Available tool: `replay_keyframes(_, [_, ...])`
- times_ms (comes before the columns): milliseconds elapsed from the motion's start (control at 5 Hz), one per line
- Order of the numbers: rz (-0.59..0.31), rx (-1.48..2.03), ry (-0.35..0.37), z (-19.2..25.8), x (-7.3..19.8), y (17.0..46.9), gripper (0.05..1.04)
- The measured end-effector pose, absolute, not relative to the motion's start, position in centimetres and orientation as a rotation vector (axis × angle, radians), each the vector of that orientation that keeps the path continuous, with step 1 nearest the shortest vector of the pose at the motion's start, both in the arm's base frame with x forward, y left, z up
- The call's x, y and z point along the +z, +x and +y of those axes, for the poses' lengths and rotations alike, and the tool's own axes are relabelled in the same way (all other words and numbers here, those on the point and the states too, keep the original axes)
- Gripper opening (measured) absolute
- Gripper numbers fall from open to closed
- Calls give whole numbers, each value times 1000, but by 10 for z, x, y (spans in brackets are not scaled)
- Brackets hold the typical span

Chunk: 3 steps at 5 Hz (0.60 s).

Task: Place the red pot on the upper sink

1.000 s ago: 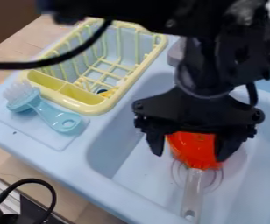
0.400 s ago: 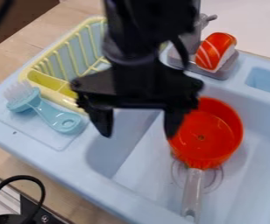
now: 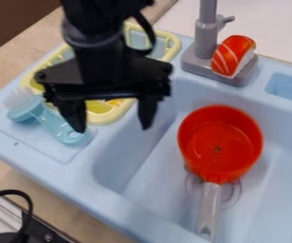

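And there's my black WidowX arm, in from the top edge, left of centre, wrist above the pincer, which hangs down, its two fingers spread wide apart, tips pointing downward!

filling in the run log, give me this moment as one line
red pot: upright in sink, handle toward near rim | end effector: open, empty, apart from pot | toy sushi: on tap base

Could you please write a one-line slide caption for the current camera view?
Red pot in the blue sink, open gripper hanging near the yellow dish rack.
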<state>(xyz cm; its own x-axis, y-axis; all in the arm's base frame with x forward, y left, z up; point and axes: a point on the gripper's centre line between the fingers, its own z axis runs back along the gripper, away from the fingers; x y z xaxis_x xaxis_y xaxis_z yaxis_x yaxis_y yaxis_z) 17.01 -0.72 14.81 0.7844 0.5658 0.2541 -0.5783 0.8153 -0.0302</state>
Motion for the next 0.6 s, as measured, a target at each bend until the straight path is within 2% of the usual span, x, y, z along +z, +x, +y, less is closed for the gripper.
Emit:
replay_keyframes(400, [-274, 604, 109, 14, 153, 183, 999])
replay_keyframes(600, [-285, 534, 97, 22, 159, 200, 999])
